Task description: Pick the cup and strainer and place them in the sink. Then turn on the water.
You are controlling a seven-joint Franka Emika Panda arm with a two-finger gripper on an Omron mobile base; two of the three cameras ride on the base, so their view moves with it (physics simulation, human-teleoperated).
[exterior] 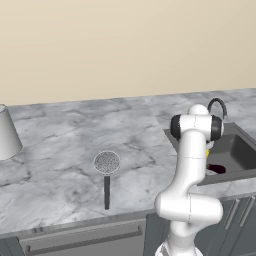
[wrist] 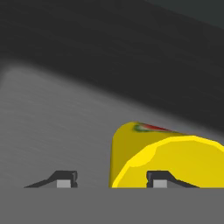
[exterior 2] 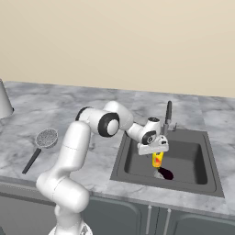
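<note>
We see the tool hanging inside the sink with the cup just beneath it; in the hand view its fingertips stand apart and the yellow cup lies off to one side of the gap, one tip in front of it; whether the jaws have let the cup go or are touching it, we cannot tell, so we call the state unsettled rather than guess.

The cup is over the basin floor, near a dark purple eggplant; we judge the first placing nearly made. The strainer lies flat on the worktop, well apart from the sink, handle pointing toward the front edge; the tap stands at the back rim with no water running.

Handling, as we judge it: the cup looks light, rigid and smooth, so it may slip or tip; a hold across its wall near the rim suits it. The strainer seems light and stiff, its weight toward the mesh head; we would take the thin handle close to the head, since the handle lies low on the marble and leaves little to pinch.

Count: one cup; one strainer; one sink; one tap; one eggplant; one pale grey cone-shaped vessel at the far left of the worktop.
</note>
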